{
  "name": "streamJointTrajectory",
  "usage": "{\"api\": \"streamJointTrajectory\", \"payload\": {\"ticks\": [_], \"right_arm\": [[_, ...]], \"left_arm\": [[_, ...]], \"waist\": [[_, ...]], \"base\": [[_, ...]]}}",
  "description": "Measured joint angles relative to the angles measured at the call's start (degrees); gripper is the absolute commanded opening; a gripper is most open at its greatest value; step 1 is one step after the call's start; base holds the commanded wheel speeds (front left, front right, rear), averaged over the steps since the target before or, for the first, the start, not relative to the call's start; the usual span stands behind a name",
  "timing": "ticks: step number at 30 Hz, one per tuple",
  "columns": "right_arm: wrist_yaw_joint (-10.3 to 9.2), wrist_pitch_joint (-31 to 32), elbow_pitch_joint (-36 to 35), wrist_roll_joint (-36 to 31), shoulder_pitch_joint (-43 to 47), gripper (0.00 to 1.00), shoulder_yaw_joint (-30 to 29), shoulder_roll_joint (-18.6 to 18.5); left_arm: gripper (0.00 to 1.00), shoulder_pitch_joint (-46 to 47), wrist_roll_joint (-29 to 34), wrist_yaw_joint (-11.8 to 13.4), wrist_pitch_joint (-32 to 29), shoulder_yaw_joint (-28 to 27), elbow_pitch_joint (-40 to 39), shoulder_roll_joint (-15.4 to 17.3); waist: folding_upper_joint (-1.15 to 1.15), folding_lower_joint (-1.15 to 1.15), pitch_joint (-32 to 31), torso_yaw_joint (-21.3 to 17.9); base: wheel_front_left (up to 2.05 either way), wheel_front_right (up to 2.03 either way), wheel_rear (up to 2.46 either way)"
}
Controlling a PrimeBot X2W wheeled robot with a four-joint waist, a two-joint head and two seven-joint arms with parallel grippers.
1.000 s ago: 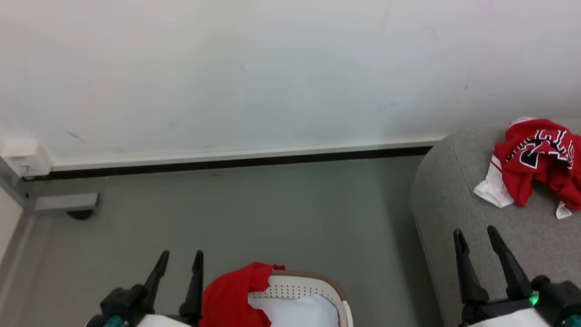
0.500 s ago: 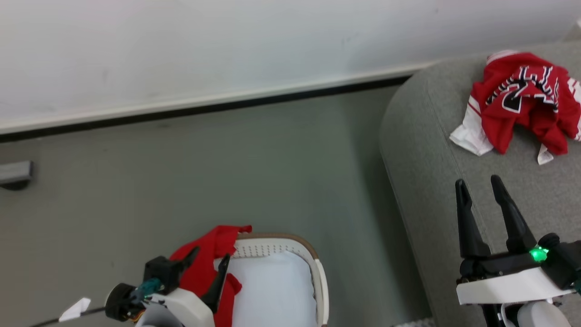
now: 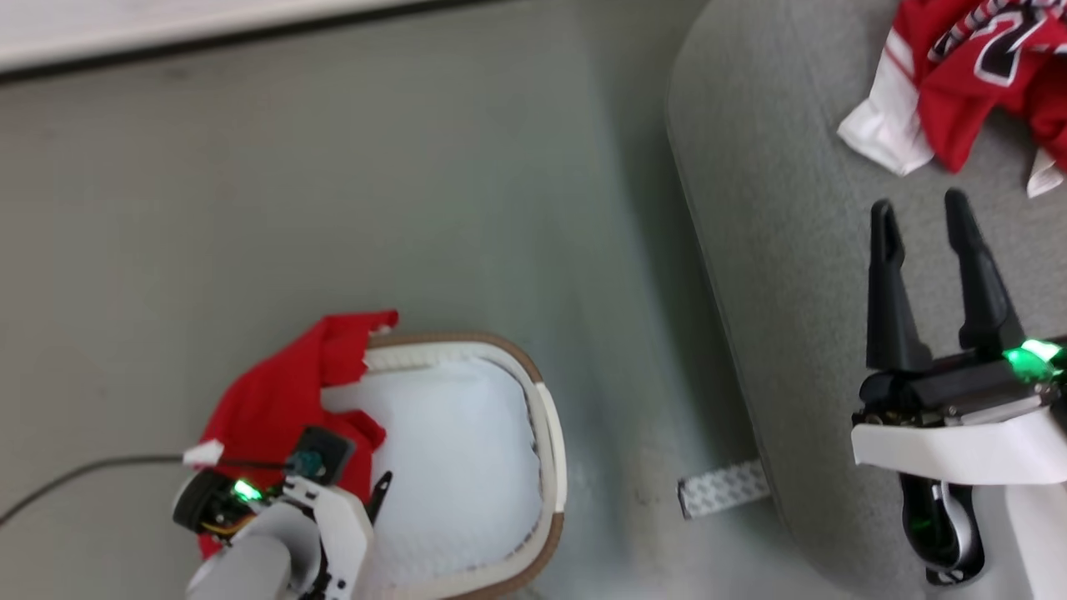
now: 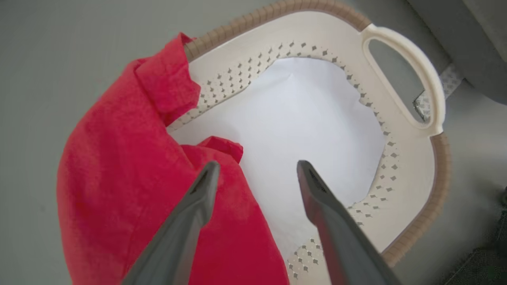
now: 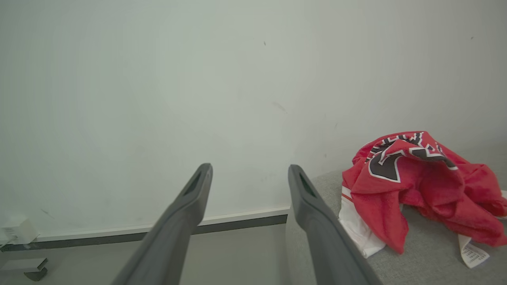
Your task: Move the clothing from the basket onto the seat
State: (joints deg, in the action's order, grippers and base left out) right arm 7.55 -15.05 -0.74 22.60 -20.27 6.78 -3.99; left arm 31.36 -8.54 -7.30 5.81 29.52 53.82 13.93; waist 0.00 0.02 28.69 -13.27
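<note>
The white basket (image 3: 546, 417) with a tan rim stands on the floor, its white lining (image 4: 301, 118) bare. A plain red garment (image 4: 130, 166) hangs over the basket's left rim, partly inside and partly outside. My left gripper (image 4: 257, 164) points down into the basket, open and holding nothing; one finger (image 4: 198, 198) is over the red cloth, the other over the lining. The red-and-white jersey (image 3: 967, 75) lies crumpled on the grey seat (image 3: 792, 250). My right gripper (image 3: 919, 202) hovers open above the seat, just short of the jersey.
Grey floor lies between the basket and the seat. A patterned strip (image 3: 721, 487) lies on the floor by the seat's edge. A dark cable (image 3: 75, 475) trails off to the left. The wall's baseboard (image 3: 208, 33) runs along the top.
The head view has tilted down, bringing more of the basket into it. My left gripper has turned from beside the basket to point down into it. The right gripper stays open over the seat.
</note>
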Motion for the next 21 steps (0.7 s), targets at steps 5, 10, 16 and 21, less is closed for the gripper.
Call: {"api": "streamJointTrajectory", "payload": {"ticks": [5, 10, 16, 21], "right_arm": [[0.00, 0.0, -2.3, 0.0, -1.9, 1.00, -0.5, 0.5], [0.00, 0.0, -3.6, 0.0, -3.4, 1.00, -1.1, 0.7], [0.00, 0.0, -4.4, 0.6, -4.6, 1.00, -1.0, 1.0], [0.00, 0.0, -4.7, 2.3, -4.6, 1.00, -1.1, 1.0]], "left_arm": [[1.00, 5.5, 1.0, -0.2, -1.4, 4.5, 6.0, 0.0], [1.00, 10.8, 1.5, -0.2, -2.8, 7.6, 10.8, 0.6], [1.00, 15.6, 2.0, 1.1, -5.8, 8.3, 16.1, 2.6], [1.00, 17.0, 2.0, 1.2, -7.6, 8.6, 17.8, 3.1]], "waist": [[0.00, 0.00, 5.7, -1.1], [0.00, 0.00, 11.0, -2.2], [0.00, 0.00, 15.9, -4.2], [0.00, -0.01, 18.1, -6.2]], "base": [[0.00, 0.00, 0.00], [0.00, 0.00, 0.00], [0.00, 0.00, 0.00], [0.00, 0.00, 0.00]]}}
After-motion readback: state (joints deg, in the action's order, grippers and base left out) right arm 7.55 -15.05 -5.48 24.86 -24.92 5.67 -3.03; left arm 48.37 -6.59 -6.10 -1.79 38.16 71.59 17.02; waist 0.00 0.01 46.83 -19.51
